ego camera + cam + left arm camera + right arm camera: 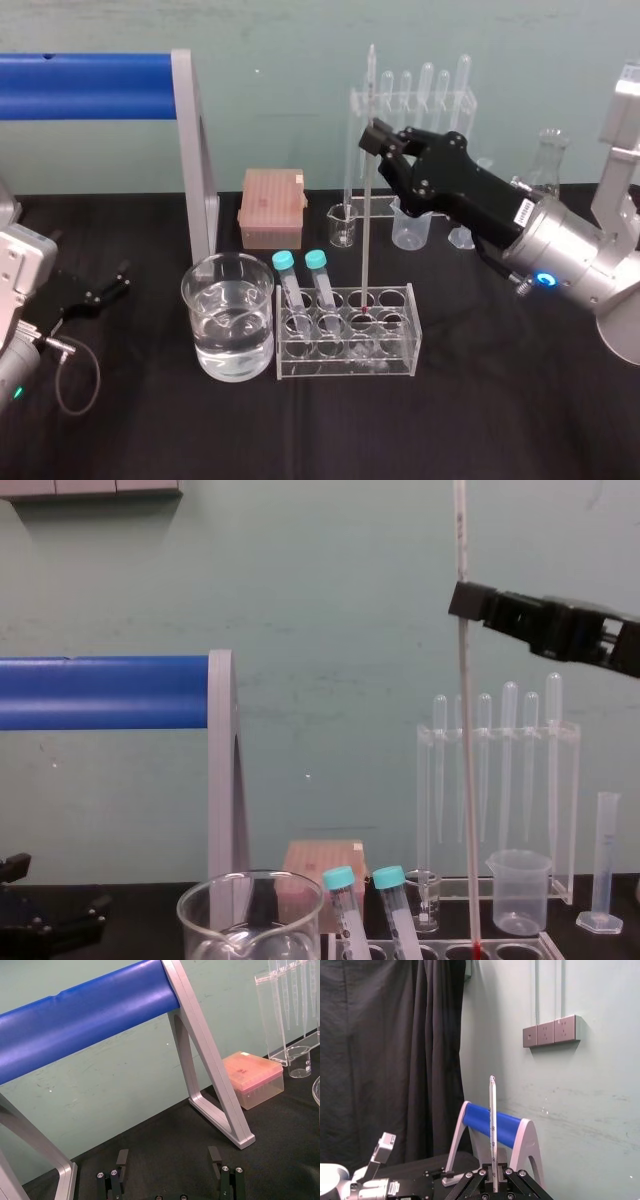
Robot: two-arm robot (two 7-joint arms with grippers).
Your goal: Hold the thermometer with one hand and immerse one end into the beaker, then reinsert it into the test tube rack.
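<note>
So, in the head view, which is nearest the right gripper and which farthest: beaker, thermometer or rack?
1. Thermometer, gripped by the right gripper, upright.
2. Rack, below the gripper, just under the thermometer's tip.
3. Beaker, left of the rack.
Left gripper rests open, far left.
</note>
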